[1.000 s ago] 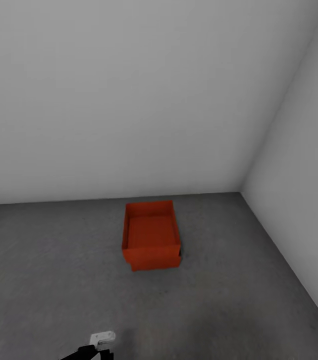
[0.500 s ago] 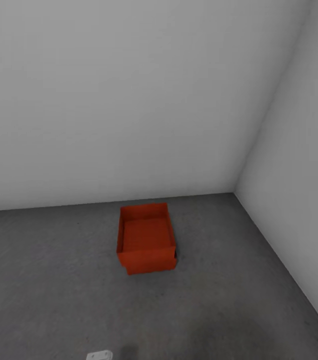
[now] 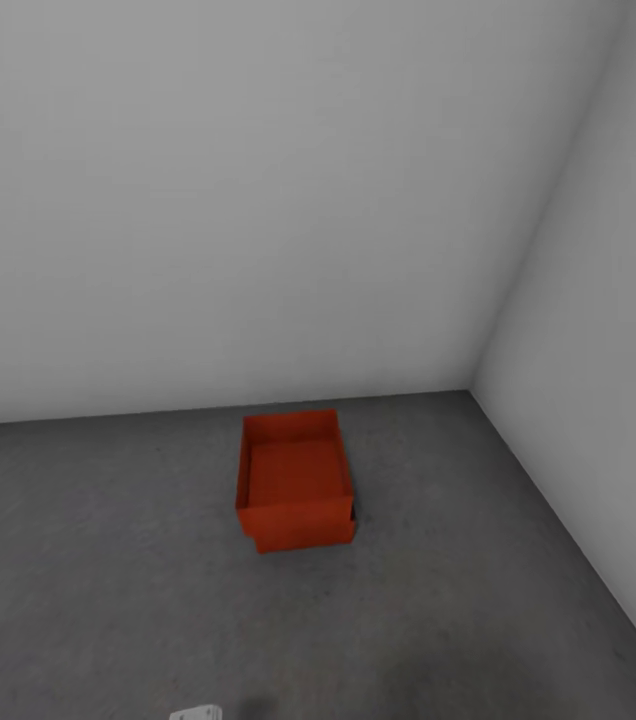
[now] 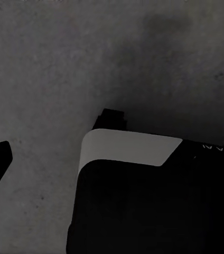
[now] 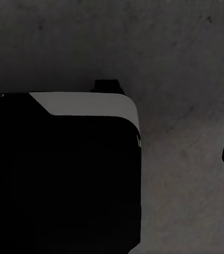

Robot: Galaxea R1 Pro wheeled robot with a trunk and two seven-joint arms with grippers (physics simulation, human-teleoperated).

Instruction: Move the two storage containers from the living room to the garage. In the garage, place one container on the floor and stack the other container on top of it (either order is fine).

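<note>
In the head view, the two red-orange, open-top rectangular plastic storage containers (image 3: pixel 294 482) sit stacked on the dark grey speckled concrete floor (image 3: pixel 108 560) of the garage, near the corner where two plain pale grey walls (image 3: pixel 258 200) meet. The upper bin looks slightly skewed on the lower one, whose front corner peeks out at the bottom edge. Judged from that, the stacking is essentially done, and the step in hand is to check the stack and leave it alone. Doing that well means keeping the base and both arms well apart from the bins, moving slowly, and not nudging the stack while turning. If the offset seems risky, approach squarely from the front and square the top bin with a light push along its long wall rather than regripping. The wrist views look down on the concrete past the robot's dark body with its white panel (image 4: pixel 128 148); whether either tool is wide or narrow I cannot tell.
</note>
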